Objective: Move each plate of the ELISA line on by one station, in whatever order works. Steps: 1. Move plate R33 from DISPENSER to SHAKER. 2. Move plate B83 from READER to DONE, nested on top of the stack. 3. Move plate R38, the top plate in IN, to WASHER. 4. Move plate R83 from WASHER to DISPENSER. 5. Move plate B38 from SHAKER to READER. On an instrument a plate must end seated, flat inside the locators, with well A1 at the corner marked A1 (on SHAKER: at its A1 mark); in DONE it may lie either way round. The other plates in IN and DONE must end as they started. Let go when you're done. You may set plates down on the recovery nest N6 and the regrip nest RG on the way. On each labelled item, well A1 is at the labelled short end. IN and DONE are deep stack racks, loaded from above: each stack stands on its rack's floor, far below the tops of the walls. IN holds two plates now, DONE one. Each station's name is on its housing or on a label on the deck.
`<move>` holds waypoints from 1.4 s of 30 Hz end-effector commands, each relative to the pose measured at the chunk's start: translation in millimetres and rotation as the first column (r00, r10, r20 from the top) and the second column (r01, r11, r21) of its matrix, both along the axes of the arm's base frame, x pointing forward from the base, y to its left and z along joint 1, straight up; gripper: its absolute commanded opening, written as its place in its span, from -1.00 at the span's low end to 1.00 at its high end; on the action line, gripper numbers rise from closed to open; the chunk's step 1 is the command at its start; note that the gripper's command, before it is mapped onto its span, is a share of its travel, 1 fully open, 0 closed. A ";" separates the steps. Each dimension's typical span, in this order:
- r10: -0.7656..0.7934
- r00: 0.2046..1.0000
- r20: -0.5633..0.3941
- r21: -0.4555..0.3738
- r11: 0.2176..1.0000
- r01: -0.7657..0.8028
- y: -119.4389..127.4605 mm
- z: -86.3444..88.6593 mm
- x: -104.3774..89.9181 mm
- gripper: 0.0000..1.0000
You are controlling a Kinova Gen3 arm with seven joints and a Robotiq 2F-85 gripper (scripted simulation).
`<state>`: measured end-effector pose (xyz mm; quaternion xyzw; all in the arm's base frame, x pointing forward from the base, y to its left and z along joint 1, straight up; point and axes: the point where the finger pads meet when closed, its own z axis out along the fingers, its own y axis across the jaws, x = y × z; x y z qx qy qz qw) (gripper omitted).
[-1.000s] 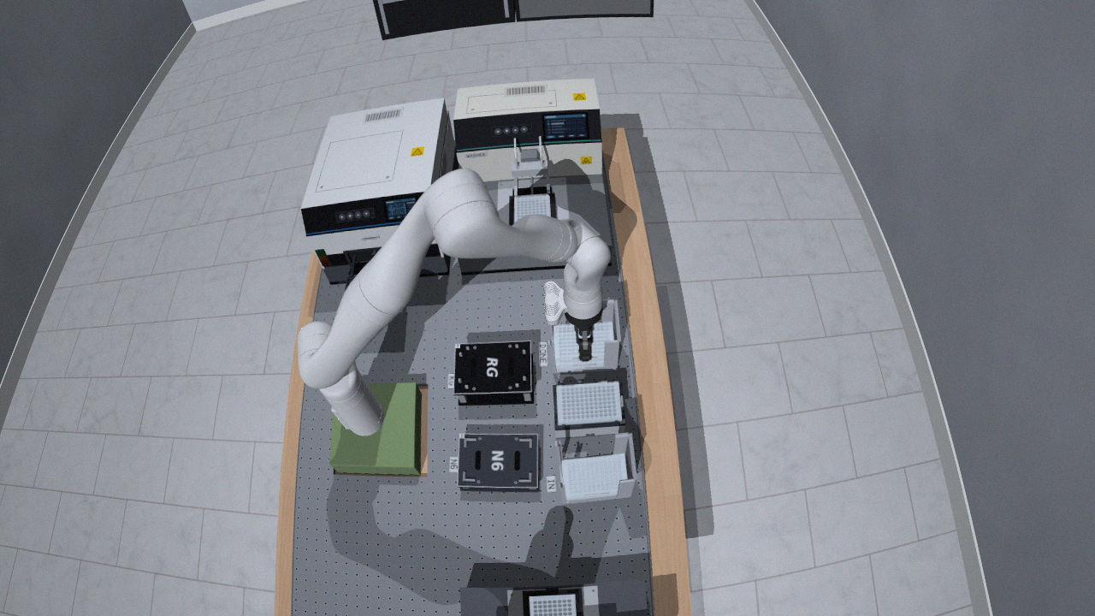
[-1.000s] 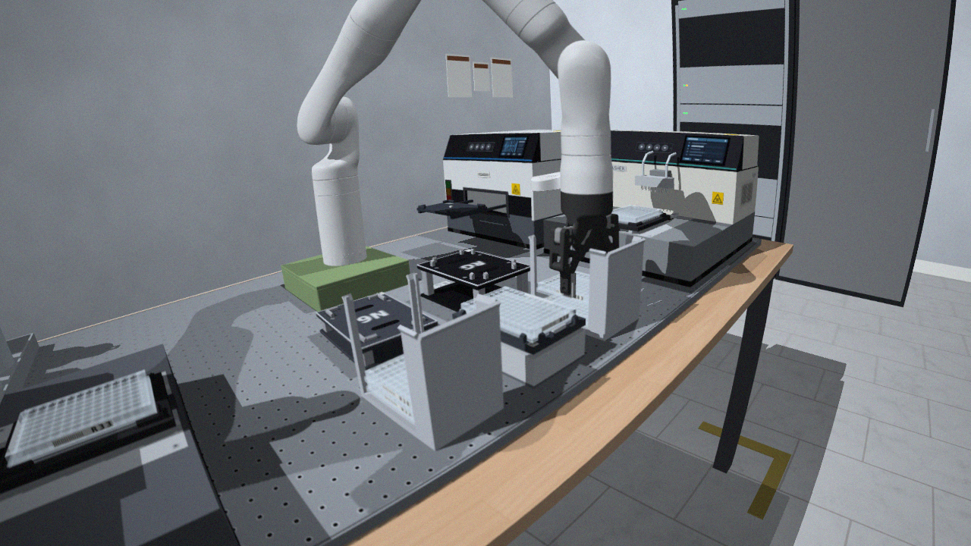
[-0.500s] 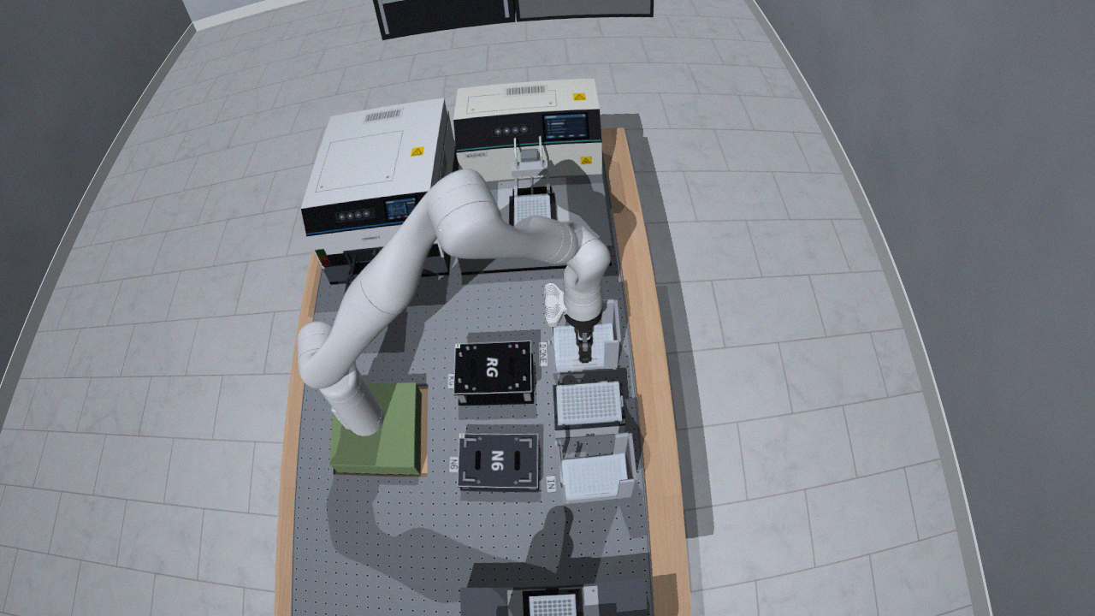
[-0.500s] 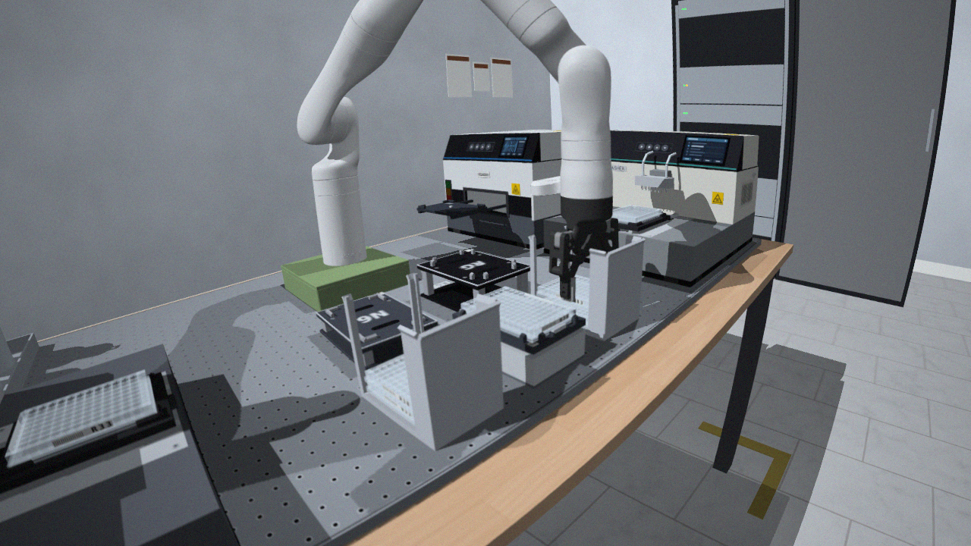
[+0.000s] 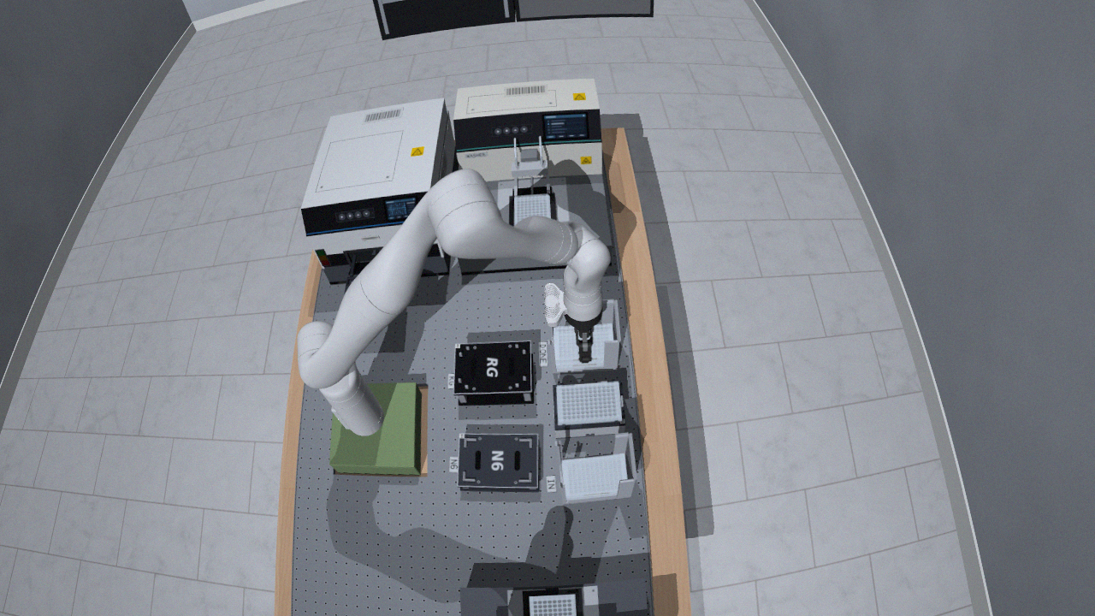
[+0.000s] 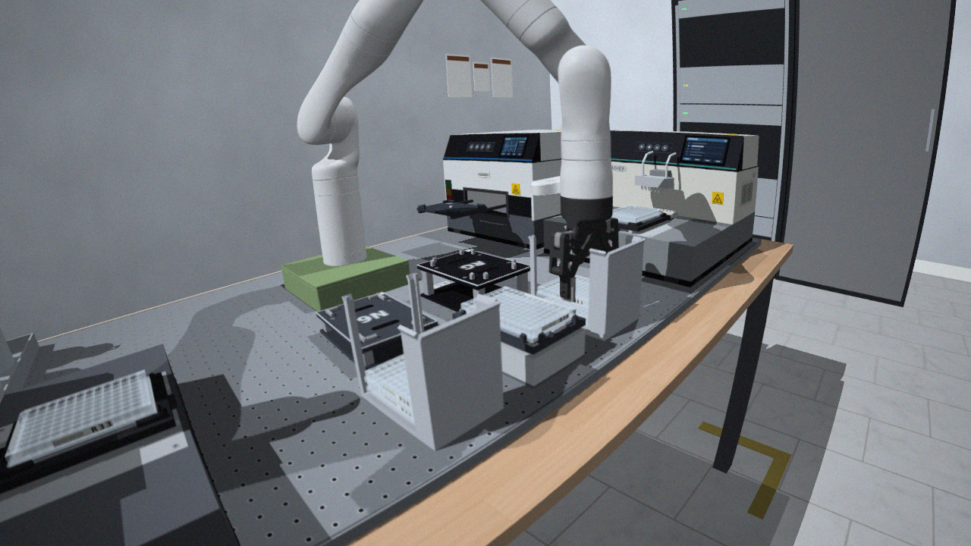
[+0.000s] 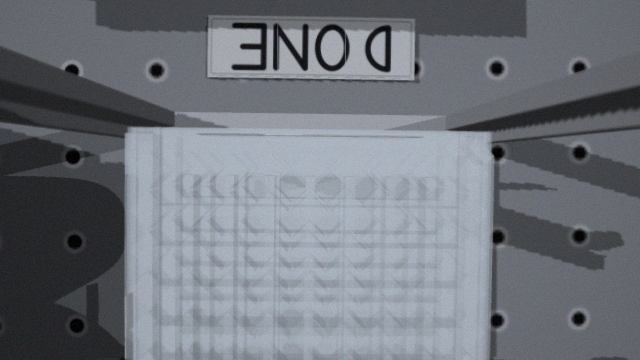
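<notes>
My gripper reaches down between the walls of the DONE rack. It is shut on a clear well plate, B83, gripped across its narrow width. The held plate takes up the lower middle of the wrist view, and a second well pattern shows through it from below. The DONE label lies on the deck beyond the plate. My fingertips are out of the wrist view. The reader's black tray is bare.
One plate sits on the shaker block, one in the washer and one on the dispenser. The IN rack holds plates. Nests RG and N6 stand to the left.
</notes>
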<state>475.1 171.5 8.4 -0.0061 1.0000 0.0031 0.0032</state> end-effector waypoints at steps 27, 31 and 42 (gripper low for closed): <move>-0.007 1.000 -0.001 0.000 1.000 0.007 0.3 -5.8 -0.9 0.88; -0.007 1.000 -0.001 0.000 1.000 0.007 0.4 -7.1 -0.9 0.88; -0.007 1.000 0.000 0.000 1.000 0.007 0.4 -10.1 -0.8 0.88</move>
